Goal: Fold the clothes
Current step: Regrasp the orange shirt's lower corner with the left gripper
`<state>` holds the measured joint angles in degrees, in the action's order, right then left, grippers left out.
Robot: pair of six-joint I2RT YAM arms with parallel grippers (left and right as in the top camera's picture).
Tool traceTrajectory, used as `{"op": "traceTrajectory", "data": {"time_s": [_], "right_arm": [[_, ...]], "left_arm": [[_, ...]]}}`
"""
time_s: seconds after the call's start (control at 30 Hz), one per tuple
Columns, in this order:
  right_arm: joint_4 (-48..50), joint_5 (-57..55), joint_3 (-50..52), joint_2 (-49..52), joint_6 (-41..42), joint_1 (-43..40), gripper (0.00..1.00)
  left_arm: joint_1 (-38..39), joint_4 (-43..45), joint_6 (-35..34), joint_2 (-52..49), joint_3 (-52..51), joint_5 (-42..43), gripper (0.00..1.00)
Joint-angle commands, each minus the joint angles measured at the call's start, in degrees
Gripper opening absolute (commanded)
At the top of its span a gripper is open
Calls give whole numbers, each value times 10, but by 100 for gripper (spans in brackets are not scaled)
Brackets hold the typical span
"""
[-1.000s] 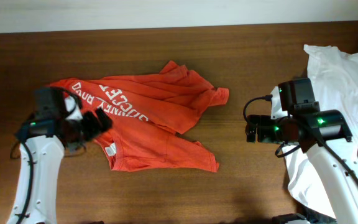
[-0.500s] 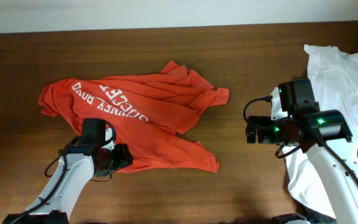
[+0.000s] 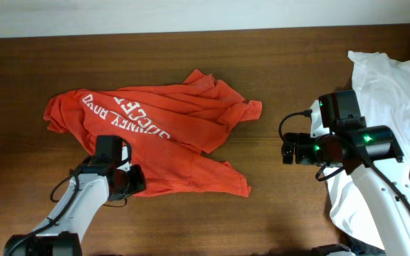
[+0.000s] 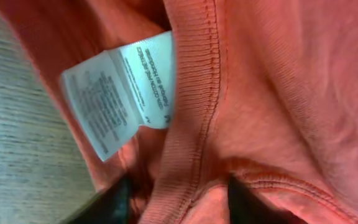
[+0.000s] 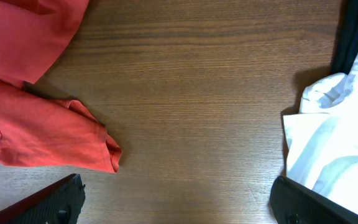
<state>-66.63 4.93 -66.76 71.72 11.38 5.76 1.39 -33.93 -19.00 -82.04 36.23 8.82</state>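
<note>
- the orange-red t-shirt (image 3: 169,135) lies crumpled and partly spread on the dark wooden tabletop (image 3: 283,220), left of the middle, with white lettering across its upper part, upside down in the overhead view.
- the left arm (image 3: 84,203) reaches to the shirt's near left edge, with its tip over the fabric.
- in the left wrist view the two dark fingertips (image 4: 110,202) stand on either side of the ribbed collar (image 4: 191,93), with a fold of orange cloth bunched between them.
- the left jaws are narrow around that fold; whether they actually pinch it i cannot tell.
- a white care label (image 4: 120,93) sticks out from under the collar, just beside the fingertips.
- the right arm (image 3: 340,139) hangs over bare tabletop, to the right of the shirt and apart from it.
- the right jaws stand wide and hold nothing; their fingertips (image 5: 55,199) show at the bottom corners of the right wrist view.
- a rumpled corner of the orange shirt (image 5: 48,137) lies to the left in that view.
- a white t-shirt lies at the right end of the tabletop, partly under the right arm.
</note>
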Motion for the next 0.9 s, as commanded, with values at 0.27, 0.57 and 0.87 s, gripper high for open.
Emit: {"op": "traceTrajectory", "data": {"time_s": [0.27,0.57,0.87], "right_arm": [[0,-31,-7,9,-1,-3,99],[-2,-31,-7,39,-2,-3,99],[-1,-31,-7,39,-2,-3,98]], "left_arm": [[-102,-205,28,27,216,-217,0],[-158,-240,-26,23,257,-164,94],[-118,-299,-20,23,180,-23,80]]}}
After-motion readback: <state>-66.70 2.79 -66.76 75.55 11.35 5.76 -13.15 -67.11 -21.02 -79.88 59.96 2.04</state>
